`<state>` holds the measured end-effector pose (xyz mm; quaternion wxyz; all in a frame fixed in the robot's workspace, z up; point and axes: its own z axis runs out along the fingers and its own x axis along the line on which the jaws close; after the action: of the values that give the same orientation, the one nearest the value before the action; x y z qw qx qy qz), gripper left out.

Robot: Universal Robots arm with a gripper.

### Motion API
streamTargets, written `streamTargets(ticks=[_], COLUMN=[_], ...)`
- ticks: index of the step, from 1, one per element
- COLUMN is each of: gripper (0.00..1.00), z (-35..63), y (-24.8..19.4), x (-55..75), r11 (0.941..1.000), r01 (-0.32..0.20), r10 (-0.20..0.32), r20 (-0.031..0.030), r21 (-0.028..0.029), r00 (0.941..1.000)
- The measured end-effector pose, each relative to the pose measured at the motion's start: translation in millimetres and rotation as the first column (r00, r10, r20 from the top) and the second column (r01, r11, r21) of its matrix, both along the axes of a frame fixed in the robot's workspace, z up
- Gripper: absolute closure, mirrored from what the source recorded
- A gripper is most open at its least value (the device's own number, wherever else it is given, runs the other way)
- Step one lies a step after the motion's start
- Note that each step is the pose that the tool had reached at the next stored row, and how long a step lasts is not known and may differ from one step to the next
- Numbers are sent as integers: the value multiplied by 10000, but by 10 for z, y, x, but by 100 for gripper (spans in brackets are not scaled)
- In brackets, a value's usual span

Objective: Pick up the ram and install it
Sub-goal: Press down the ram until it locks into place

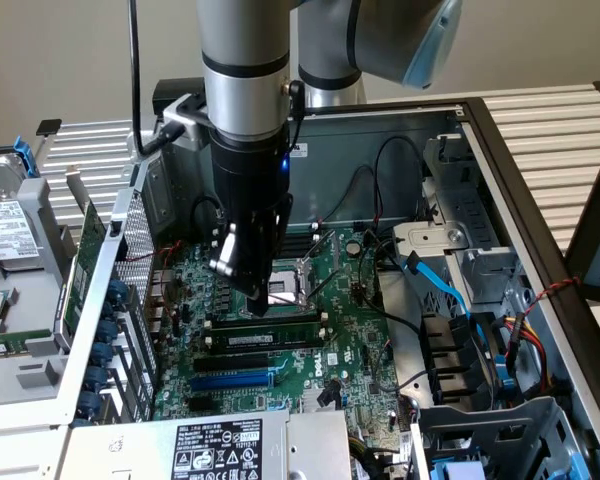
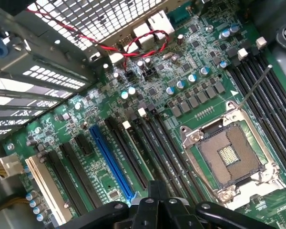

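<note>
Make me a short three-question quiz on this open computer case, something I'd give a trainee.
1. True or false: the CPU socket stands uncovered, with no cooler on it.
2. Over what does the gripper hang?
A. the power supply
B. the motherboard, next to the CPU socket
C. the hard drive
3. Fill in: among the black slots, one long expansion slot is coloured ____.

Key: 1 true; 2 B; 3 blue.
</note>
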<state>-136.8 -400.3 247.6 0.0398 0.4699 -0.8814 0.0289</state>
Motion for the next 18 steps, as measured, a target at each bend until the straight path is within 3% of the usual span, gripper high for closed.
streamTargets(ticks=[5, 9, 18], gripper=[89, 89, 89], z=[-1, -1, -1], y=[1, 0, 0], x=[1, 0, 0], r11=[9975, 9928, 9747], r01=[702, 1201, 2236], r10=[-702, -1201, -2236], r20=[23, 78, 218], r21=[3, 9, 31], r00=[9975, 9927, 9744])
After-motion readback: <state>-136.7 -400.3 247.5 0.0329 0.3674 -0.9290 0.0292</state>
